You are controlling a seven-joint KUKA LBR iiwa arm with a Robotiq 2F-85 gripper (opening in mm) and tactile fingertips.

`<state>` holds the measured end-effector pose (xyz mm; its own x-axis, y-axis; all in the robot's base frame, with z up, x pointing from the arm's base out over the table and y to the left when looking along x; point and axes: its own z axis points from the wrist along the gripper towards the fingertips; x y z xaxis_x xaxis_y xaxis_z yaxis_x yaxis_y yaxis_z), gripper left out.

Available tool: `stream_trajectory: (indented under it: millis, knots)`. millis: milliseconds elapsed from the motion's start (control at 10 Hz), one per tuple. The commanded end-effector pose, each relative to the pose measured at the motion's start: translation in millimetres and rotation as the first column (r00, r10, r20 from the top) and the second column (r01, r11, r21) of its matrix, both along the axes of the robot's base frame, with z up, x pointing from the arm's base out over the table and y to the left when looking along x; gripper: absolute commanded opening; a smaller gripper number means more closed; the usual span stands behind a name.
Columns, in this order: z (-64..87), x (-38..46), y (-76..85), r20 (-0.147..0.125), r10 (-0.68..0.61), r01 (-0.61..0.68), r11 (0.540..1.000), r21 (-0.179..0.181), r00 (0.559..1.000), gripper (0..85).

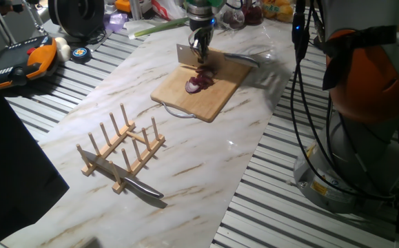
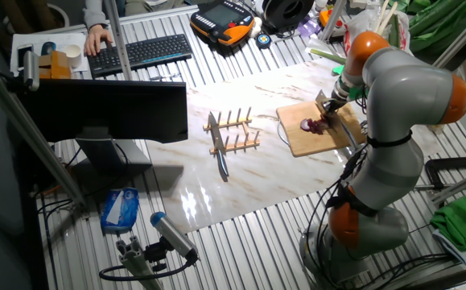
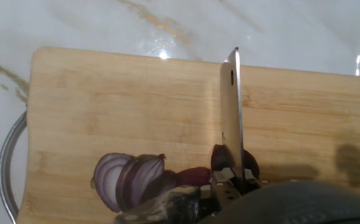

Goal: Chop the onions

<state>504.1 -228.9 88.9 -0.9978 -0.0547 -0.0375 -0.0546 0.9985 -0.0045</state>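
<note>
The onions lie cut open on a wooden cutting board. The hand view shows purple halves at the board's near edge and another dark piece right under the blade. My gripper hangs over the board's far side, shut on the blade of a cleaver. The cleaver's blade shows edge-on, pointing away over the board. In the other fixed view, the gripper stands just above the onion pieces on the board.
A wooden peg rack stands in the middle of the marble sheet with a second knife slotted in it. Plastic-wrapped dark red vegetables and clutter lie behind the board. A metal handle rests by the board's far right corner.
</note>
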Motion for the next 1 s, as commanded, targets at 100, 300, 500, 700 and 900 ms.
stream_trajectory:
  millis: [100,300,500,700,900]
  knots:
    - [0.3,-0.4,-1.0,0.0,-0.002,0.002,1.0,0.001,1.0,0.7]
    - [2.1,0.7,-2.7,-0.002,-0.002,0.002,1.0,-0.004,1.0,0.7]
    - [-3.3,1.6,-3.3,-0.003,-0.003,0.003,1.0,0.0,1.0,0.7]
    - [-11.1,1.3,-5.9,0.0,-0.003,0.003,1.0,0.007,1.0,0.7]
    - [-9.6,0.7,-7.4,0.001,-0.005,0.005,1.0,0.006,1.0,0.7]
